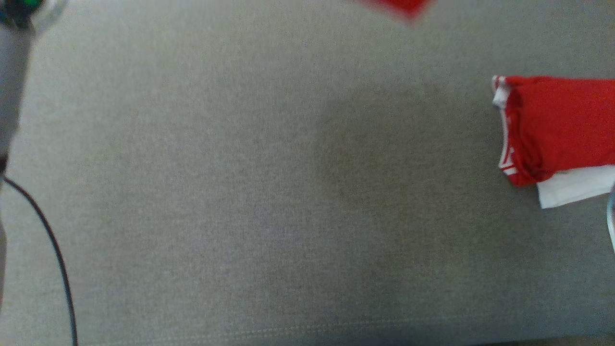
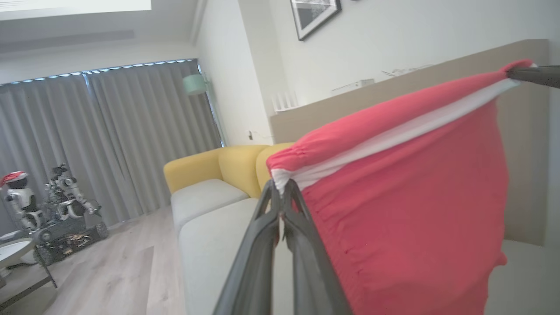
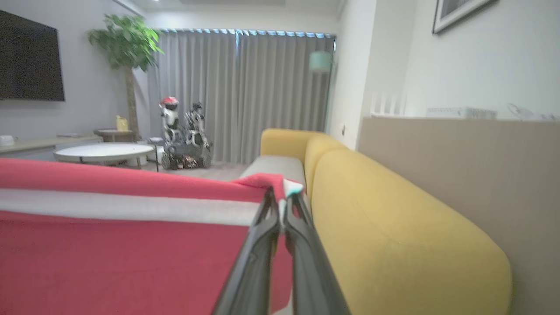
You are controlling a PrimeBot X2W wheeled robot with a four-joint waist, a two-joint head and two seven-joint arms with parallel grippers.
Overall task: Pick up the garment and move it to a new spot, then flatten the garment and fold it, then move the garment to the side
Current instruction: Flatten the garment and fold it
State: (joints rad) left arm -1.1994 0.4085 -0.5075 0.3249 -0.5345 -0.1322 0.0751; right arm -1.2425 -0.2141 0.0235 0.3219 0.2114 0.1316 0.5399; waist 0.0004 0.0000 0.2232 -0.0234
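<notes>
1. The left gripper [image 2: 281, 187] has its two dark fingers pressed together on one gathered corner of the red garment [image 2: 407, 210], pinching the fabric right at the tips.
2. The right gripper [image 3: 282, 197] is clamped the same way on the opposite corner; a small fold of red and white cloth sits over its fingertips.
3. The garment hangs in the air between the two grippers, touching no surface. Its top edge is pulled into a nearly straight line, with a white band [image 2: 393, 135] running just under the red hem, and the rest of the cloth drops loosely below.
4. In the head view a blurred red patch [image 1: 399, 7] shows at the far edge of the grey seat cushion [image 1: 240, 192], which looks like the lower part of the lifted garment, though the blur leaves that unsure.
5. At the right edge of the cushion lies a folded red piece [image 1: 562, 120] with white stripes along its side, and a white piece [image 1: 574, 187] pokes out beneath it on the near side.
6. A pale forearm [image 1: 12, 81] and a dark cable [image 1: 53, 245] run along the cushion's left edge.
7. Behind the garment are the sofa's yellow backrest [image 3: 393, 227], grey curtains [image 2: 122, 131], a framed picture [image 2: 315, 15] on the wall and two other robots [image 2: 57, 205] parked by the curtains.
</notes>
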